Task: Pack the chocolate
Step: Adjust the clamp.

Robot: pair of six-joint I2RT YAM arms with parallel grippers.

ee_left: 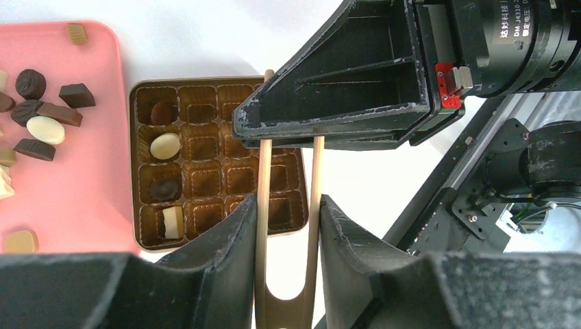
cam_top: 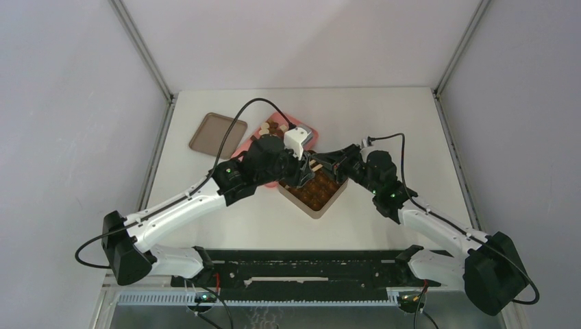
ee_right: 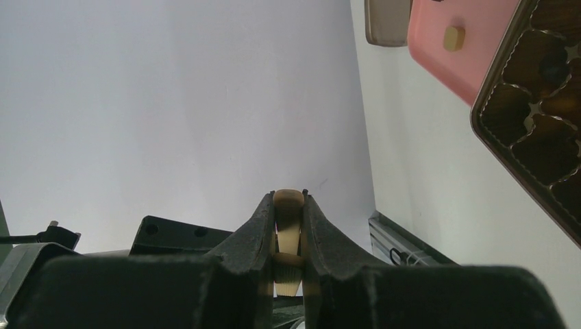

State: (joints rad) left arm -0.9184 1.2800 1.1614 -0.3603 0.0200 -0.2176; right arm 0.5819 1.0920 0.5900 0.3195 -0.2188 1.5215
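Observation:
Loose chocolate (ee_left: 45, 129) in dark, mid brown and cream lies on the pink tray (ee_left: 89, 192), also seen from above (cam_top: 273, 127). The square tan tin (ee_left: 205, 184) holds several pieces in its left column, among them a cream oval (ee_left: 165, 145). Thin wooden tongs (ee_left: 262, 178) hang over the tin. My left gripper (ee_left: 288, 205) is shut on both tong arms near their joined end. The right gripper's finger (ee_left: 342, 89) crosses the tongs near their tips. In the right wrist view my right gripper (ee_right: 289, 199) is shut on the tongs' tan wood. Both grippers meet over the tin (cam_top: 316, 195).
A flat brown lid (cam_top: 217, 135) lies left of the pink tray (cam_top: 241, 147). White walls enclose the table on three sides. The right arm's motors and cables fill the right of the left wrist view. One tan candy (ee_right: 450, 38) sits on the tray corner.

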